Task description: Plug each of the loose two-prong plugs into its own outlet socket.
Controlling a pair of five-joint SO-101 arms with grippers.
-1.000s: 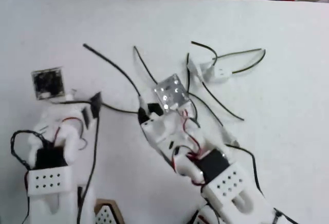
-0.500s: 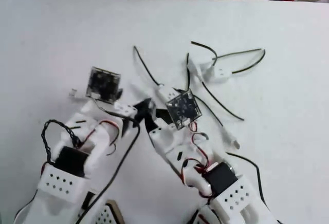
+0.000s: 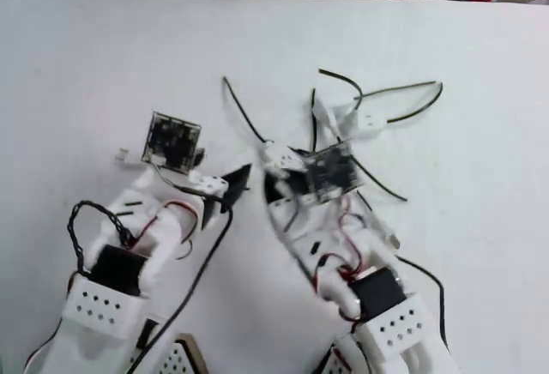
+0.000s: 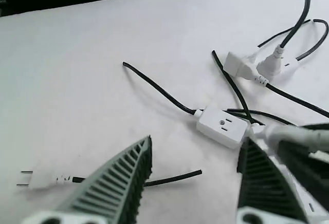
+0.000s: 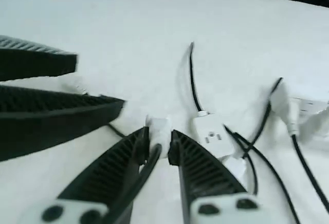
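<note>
Where the high view sets the socket (image 3: 280, 159) on the surface (image 3: 86, 65), the left wrist view shows the left pincer (image 4: 193, 178) spread near a loose plug (image 4: 43, 179). The right wrist view has the right pincer (image 5: 158, 143) pinching a second plug (image 5: 158, 126) beside the socket: insertion step, prongs likely need aligning.

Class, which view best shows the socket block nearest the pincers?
The left wrist view: the socket block lies uncovered, slots showing. The right wrist view shows it slantwise; in the high view an arm partly covers it.
</note>
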